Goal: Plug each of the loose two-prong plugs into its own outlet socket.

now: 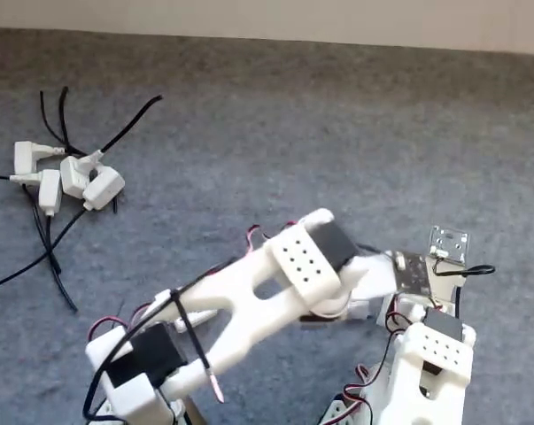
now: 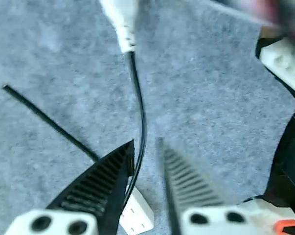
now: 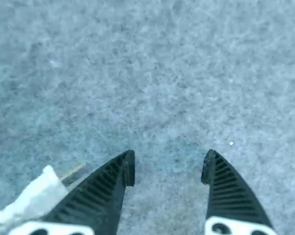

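Left wrist view, left tool (image 2: 146, 144) apart, plug cord (image 2: 137, 88) lying between, right tool (image 3: 167, 166) apart

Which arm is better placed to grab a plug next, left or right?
Left, probably. The left gripper is open with a black cord running between its fingers, leading to a white plug. The right gripper is open over carpet with nothing between its fingers.

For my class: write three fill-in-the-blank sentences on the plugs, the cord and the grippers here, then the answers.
The piled plugs are ____ in colour.
A ____ cord runs between the left gripper's fingers.
The right gripper is ____.
Missing words: white, black, open.
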Tool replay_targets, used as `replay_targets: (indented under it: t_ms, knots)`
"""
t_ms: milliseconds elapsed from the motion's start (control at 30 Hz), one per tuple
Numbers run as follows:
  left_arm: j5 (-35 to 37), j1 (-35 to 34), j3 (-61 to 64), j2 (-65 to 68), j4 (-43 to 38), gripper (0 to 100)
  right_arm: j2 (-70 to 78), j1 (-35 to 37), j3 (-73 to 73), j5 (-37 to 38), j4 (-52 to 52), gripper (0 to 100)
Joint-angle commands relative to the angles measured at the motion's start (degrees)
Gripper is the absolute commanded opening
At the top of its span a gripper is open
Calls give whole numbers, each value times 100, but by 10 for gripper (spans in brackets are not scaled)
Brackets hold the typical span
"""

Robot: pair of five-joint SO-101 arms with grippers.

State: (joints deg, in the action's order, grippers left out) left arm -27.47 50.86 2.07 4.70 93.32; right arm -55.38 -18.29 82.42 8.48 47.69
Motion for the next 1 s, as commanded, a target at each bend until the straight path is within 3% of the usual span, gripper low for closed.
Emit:
replay_targets:
  t_ms: [0,167,333,433,567,667,733,867,967]
  knots:
    - [26,-813,-110,-488,-35,223,-13,-22,-198,-18,-75,217]
    - [88,-2448,-804,-716,-62,161,-13,171,-189,18,-75,217]
    - [1978,-4321,-1068,-699,-62,161,22,637,-330,870,119,217]
    - [2822,-5226,-505,-716,-290,162,57,1165,-1130,993,910,217]
    - [2901,-6000,954,-752,-1582,162,127,2097,-2791,1257,2132,217]
    - [2901,-6308,2141,-734,-2875,162,796,2993,-3978,1952,3125,217]
    - [2910,-6492,2659,-769,-3684,162,1385,3547,-4356,2848,3503,217]
    - [2910,-6853,2686,-708,-3938,162,2141,4321,-4180,4501,3670,217]
    - [2901,-6897,2721,-699,-3938,162,2211,4435,-3811,5732,3705,217]
